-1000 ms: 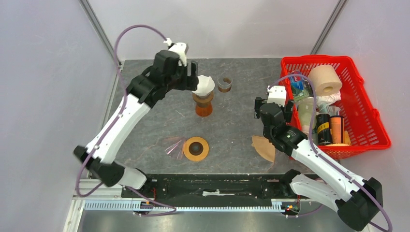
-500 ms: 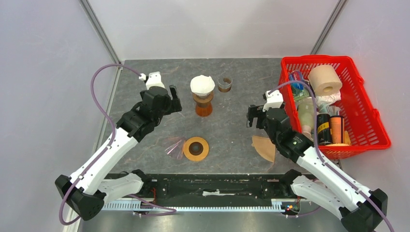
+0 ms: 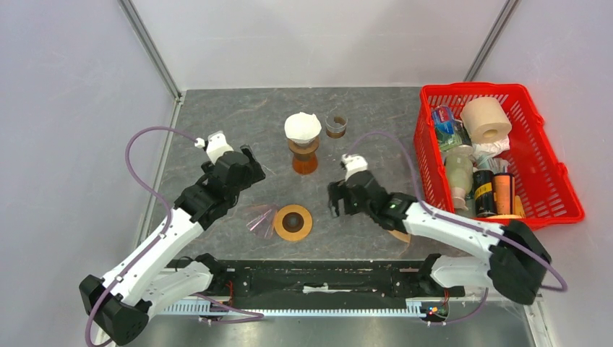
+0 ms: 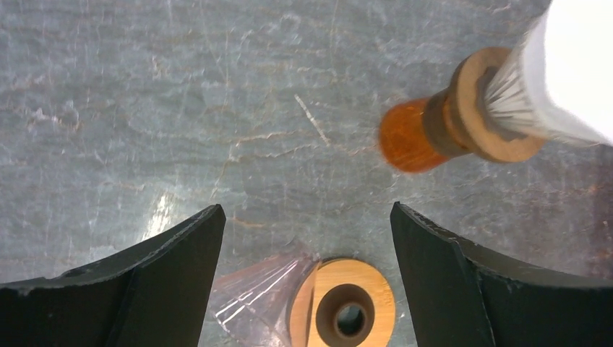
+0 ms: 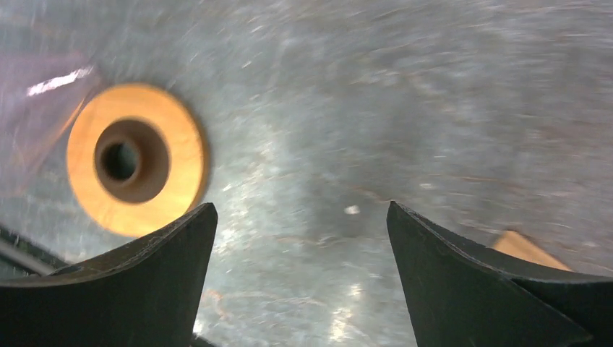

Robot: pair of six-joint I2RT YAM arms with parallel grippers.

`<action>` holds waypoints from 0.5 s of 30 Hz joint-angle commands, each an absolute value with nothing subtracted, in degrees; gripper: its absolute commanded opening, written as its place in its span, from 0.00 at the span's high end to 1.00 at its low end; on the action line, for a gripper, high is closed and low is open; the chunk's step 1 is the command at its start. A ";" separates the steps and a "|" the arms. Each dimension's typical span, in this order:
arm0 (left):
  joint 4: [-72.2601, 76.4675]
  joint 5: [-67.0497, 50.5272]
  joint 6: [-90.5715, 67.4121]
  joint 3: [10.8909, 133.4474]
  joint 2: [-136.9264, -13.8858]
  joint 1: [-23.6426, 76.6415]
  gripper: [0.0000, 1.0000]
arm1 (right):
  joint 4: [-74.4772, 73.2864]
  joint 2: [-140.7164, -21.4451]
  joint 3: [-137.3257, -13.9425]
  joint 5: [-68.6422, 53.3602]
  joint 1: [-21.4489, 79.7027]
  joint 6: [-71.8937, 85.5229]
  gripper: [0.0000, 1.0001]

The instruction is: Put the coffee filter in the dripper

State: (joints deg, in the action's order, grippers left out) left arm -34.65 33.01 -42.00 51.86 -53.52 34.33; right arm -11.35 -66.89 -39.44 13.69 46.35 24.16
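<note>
- Left pincer (image 4: 305, 210) hangs over the worktop (image 3: 238, 123) with its jaws wide apart and nothing between them
- Ahead of it and off to its right stands the dripper (image 4: 481, 108), upright, with an amber base and a wooden collar
- White coffee filter (image 4: 578, 58) sits in the top of that dripper, well clear of the left pincer's fingertips; in the top view it shows as a white cap (image 3: 302, 126) over the amber body (image 3: 303, 160)
- Under the left pincer, between its two fingers and nearer the right one, lies a wooden ring (image 4: 369, 282) flat on the worktop; a clear cone (image 4: 253, 296) lies against the ring on the left finger's side
- Right pincer (image 5: 300, 206) is also spread wide and holds nothing; its wrist picture is blurred
- Same wooden ring (image 5: 173, 181) lies beside the right pincer's left finger, not touching it
- Corner of tan paper (image 5: 524, 249) shows just past the right pincer's right finger
- From above, the dripper stands beyond the two pincers (image 3: 249, 168) (image 3: 334, 201) and between them, with the ring (image 3: 302, 225) nearer the arm bases
- Small glass cup (image 3: 335, 125) stands just beside the dripper, on the right pincer's side
- Red basket (image 3: 499, 88) sits well off to the right pincer's right
</note>
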 commanded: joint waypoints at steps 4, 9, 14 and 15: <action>-36.98 35.30 -48.62 47.32 -50.41 34.42 0.08 | -12.99 -79.15 -51.31 22.92 61.71 24.94 0.09; -37.54 35.92 -48.60 46.02 -48.98 34.40 0.08 | -13.32 -88.99 -57.92 27.53 67.83 23.19 0.12; -38.93 36.97 -49.13 45.64 -48.70 34.40 0.08 | -14.69 -96.04 -63.37 27.88 69.65 20.74 0.16; -39.01 37.00 -49.13 45.54 -48.69 34.45 0.07 | -14.90 -97.08 -64.00 27.50 69.78 20.41 0.16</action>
